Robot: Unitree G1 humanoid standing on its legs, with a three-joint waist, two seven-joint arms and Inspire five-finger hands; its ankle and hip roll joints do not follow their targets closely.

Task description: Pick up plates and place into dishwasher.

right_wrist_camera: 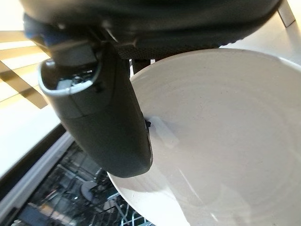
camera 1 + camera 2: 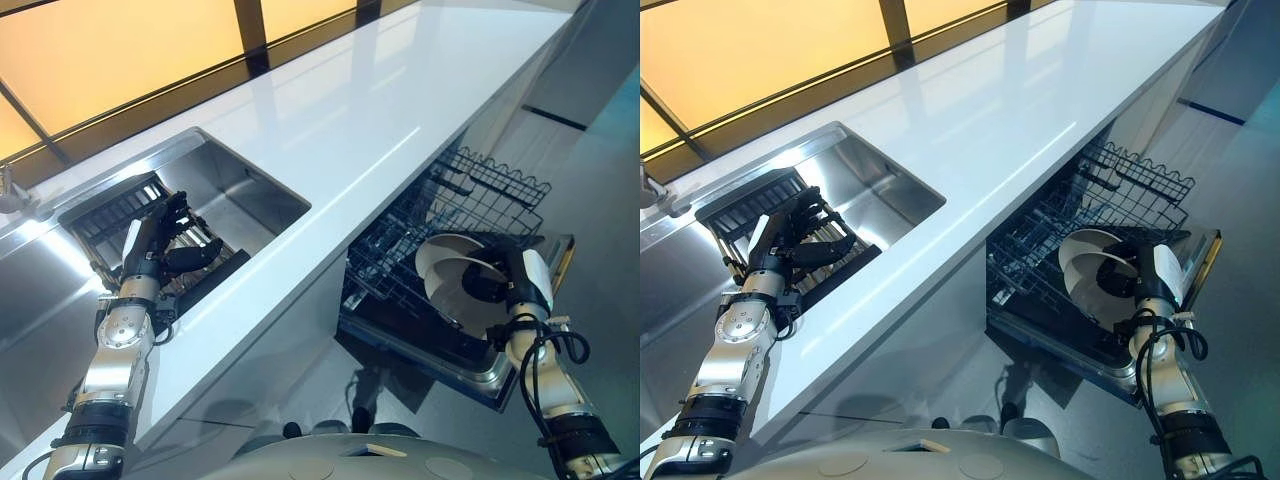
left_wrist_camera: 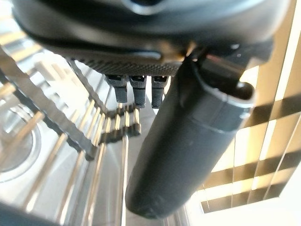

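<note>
At lower right, the right hand (image 2: pixel 508 285) pinches a white plate (image 2: pixel 455 280) on edge, thumb across its face, above the dishwasher rack (image 2: pixel 440 215). At left, the left hand (image 2: pixel 155 245) hangs with fingers loosely spread above the sink's (image 2: pixel 240 190) dish rack (image 2: pixel 125 205), holding nothing, beside the white tabletop (image 2: pixel 380 100).

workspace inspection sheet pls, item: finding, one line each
surface: long white counter with a steel sink set in it
job's things: white plate held over the pulled-out dishwasher rack
clutter: dark slatted dish rack in the sink
hands: right hand pinches the plate; left hand hangs over the dish rack, fingers relaxed
cables: black ones looping by the right wrist
surroundings: amber panels behind the counter
</note>
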